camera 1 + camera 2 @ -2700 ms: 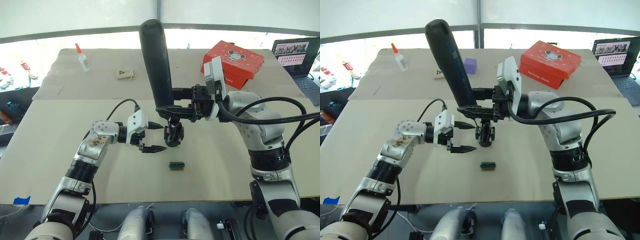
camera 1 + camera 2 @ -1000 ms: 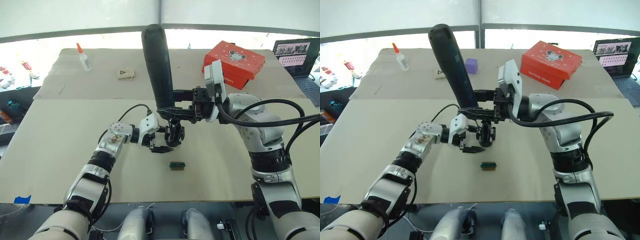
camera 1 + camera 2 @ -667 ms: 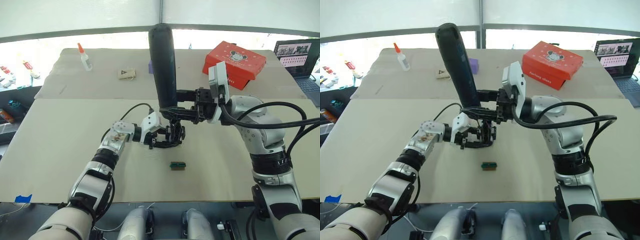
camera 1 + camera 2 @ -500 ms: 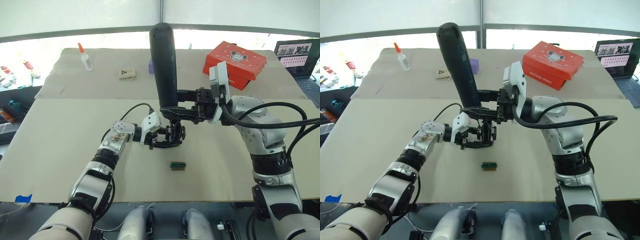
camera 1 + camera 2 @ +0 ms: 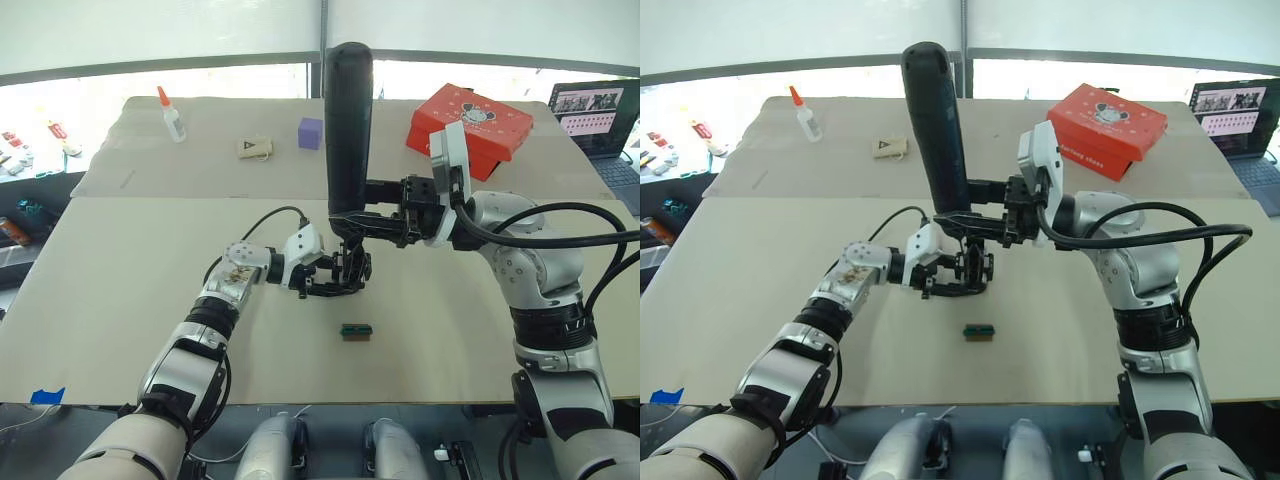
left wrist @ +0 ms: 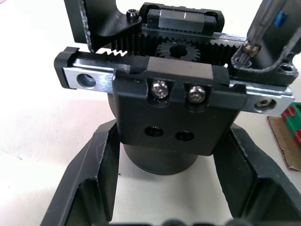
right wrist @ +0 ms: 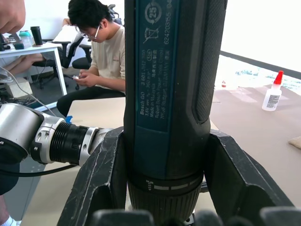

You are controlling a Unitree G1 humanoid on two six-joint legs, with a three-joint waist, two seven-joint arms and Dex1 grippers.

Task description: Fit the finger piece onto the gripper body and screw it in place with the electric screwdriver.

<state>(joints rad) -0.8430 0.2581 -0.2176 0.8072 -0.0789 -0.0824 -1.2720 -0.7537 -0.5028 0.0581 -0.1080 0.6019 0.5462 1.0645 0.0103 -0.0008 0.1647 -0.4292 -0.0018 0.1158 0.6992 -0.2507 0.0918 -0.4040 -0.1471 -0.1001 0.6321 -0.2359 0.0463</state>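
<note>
The gripper body [image 6: 174,103], a black assembly with a round base, a toothed rail and a centre gear, stands on the table [image 5: 120,290]. My left gripper [image 5: 328,281] is shut around its base, one finger on each side [image 6: 96,174]. My right gripper [image 5: 352,221] is shut on the electric screwdriver [image 5: 348,120], held nearly upright above the body. Its metal bit [image 6: 256,28] touches a black part on one end of the rail, which looks like the finger piece [image 6: 282,56]. A pointed black finger [image 6: 89,23] rises at the other end.
A small green-topped block [image 5: 355,330] lies just in front of the body. Farther back are a red box [image 5: 470,115], a purple cube [image 5: 311,133], a tan card [image 5: 252,148] and a glue bottle [image 5: 167,100]. A laptop [image 5: 595,110] sits far right. A seated person [image 7: 108,52] is beyond the table.
My left gripper moved in to the gripper body and closed on its base. The screwdriver swung from a leftward lean to nearly upright as my right arm shifted right.
</note>
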